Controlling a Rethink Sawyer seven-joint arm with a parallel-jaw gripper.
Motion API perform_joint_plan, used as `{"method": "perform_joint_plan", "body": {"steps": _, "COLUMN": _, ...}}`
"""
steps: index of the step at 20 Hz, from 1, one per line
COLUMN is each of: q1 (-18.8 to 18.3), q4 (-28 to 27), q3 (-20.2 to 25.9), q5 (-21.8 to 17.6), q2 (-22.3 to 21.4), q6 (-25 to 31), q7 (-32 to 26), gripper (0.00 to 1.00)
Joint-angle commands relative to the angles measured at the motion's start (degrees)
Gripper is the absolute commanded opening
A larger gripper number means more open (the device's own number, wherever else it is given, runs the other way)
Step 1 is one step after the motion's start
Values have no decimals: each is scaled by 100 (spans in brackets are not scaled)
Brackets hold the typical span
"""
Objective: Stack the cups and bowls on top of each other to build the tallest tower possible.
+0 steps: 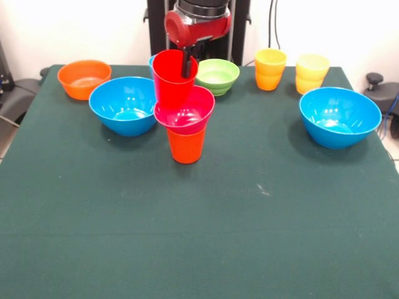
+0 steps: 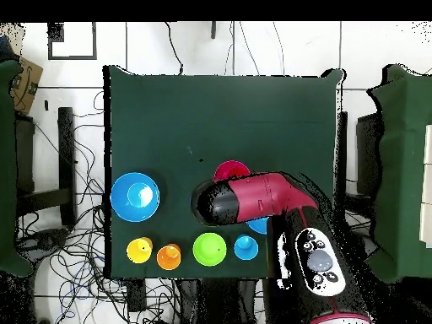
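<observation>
Frontally, the green table carries an orange bowl at the far left, a blue bowl just beside the tower, a green bowl behind the tower, and a second blue bowl well apart on the right. Two cups stand at the far edge: a yellow-orange cup and a pale yellow cup. A sliver of a light blue cup peeks out behind the red cup.

The gripper hangs from the red arm; one dark finger dips inside the red cup at its rim. It pinches the wall.

The tower is an orange cup on the cloth and a pink-red bowl seated in its mouth; the red cup is held just above that bowl, leaning slightly left.

From above, the arm covers most of the tower; only the pink-red bowl's rim shows. A blue bowl sits well to the left, and along the near edge lie the pale yellow cup, yellow-orange cup, green bowl and light blue cup. The gripper is hidden beneath the arm.
</observation>
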Motion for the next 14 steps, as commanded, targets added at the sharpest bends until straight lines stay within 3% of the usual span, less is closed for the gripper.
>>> {"method": "perform_joint_plan", "body": {"steps": 1, "q1": 258, "q4": 215, "q3": -94, "q5": 25, "q2": 362, "q6": -602, "q7": 1163, "gripper": 0}}
{"method": "perform_joint_plan", "body": {"steps": 14, "q1": 451, "q4": 210, "q3": -273, "q5": 188, "q2": 468, "q6": -940, "q7": 1189, "gripper": 0}}
